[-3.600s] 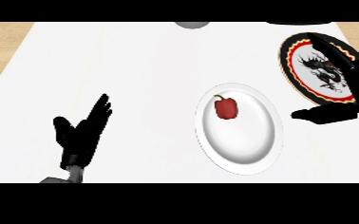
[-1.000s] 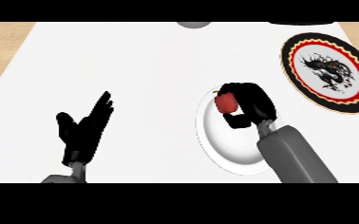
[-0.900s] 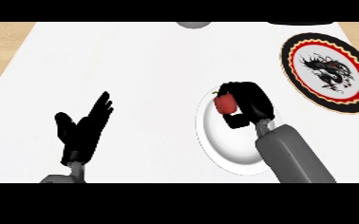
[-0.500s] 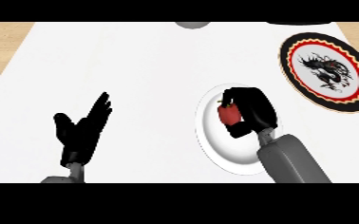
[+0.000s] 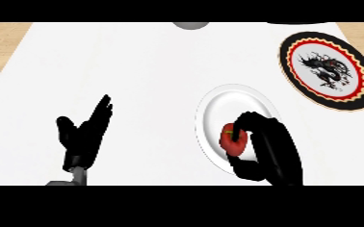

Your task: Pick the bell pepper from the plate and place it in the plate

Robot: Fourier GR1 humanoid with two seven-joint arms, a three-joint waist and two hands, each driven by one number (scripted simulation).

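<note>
- The step in hand looks like the grasp and the start of the lift: the robot's right hand (image 5: 268,146) is closed round the small red bell pepper (image 5: 231,143), which shows over the lower half of the plain white round plate (image 5: 213,105).
- The pepper has left the plate's surface; it looks bigger and nearer the camera than before.
- The black fingers (image 5: 250,121) arch over the pepper from above and the thumb hooks under it from below, so only its left side and a bit of green stem show.
- The right forearm comes in from the lower edge, with the hand bent inward toward the plate's middle.
- The goal is most likely the round plate with the red and black patterned rim and dark dragon-like figure (image 5: 295,48), well apart at the upper right of the white tabletop (image 5: 135,62).
- The next move calls for carrying the pepper up and to the right over that plate before letting go.
- The left hand (image 5: 84,137) rests open at the lower left, fingers straight and pointing up, holding nothing.
</note>
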